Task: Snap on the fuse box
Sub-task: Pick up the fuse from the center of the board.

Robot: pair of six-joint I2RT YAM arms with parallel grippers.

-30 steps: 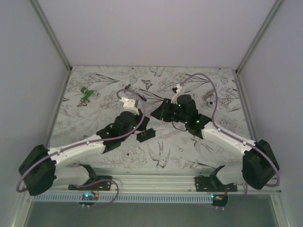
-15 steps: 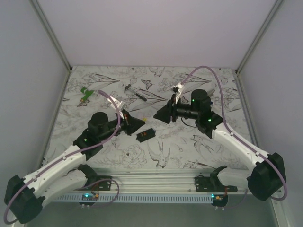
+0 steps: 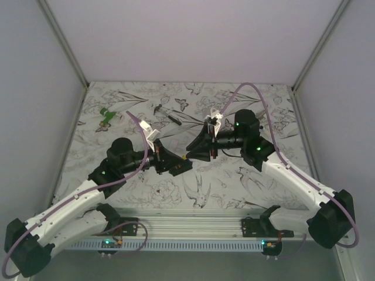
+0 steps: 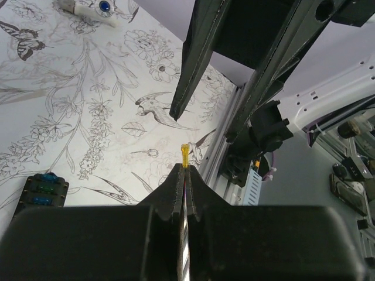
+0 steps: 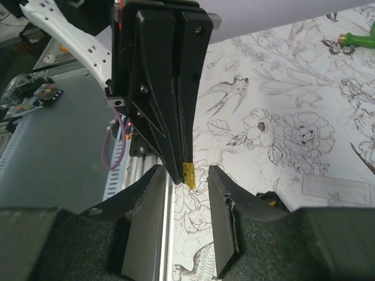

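My left gripper (image 4: 185,166) is shut on a small yellow piece (image 4: 185,153) that sticks out past its tips. In the right wrist view that yellow piece (image 5: 190,174) sits between the spread fingers of my open right gripper (image 5: 186,171), touching neither. The two grippers meet tip to tip above the middle of the table (image 3: 188,159). The fuse box (image 4: 41,193), black with blue-green inserts, lies on the table at the lower left of the left wrist view. Only a corner of the fuse box (image 5: 270,200) shows behind my right finger. From above it is partly covered by the left gripper.
A clear rectangular piece (image 5: 336,190) lies flat on the patterned cloth to the right. A green piece (image 3: 106,116) sits at the far left and a thin dark tool (image 3: 166,113) at the back middle. A white-and-blue object (image 4: 96,7) lies farther off. The aluminium rail (image 3: 193,225) runs along the near edge.
The left arm has raised its gripper over the fuse box and up to the right gripper. The right gripper has turned left to face it.
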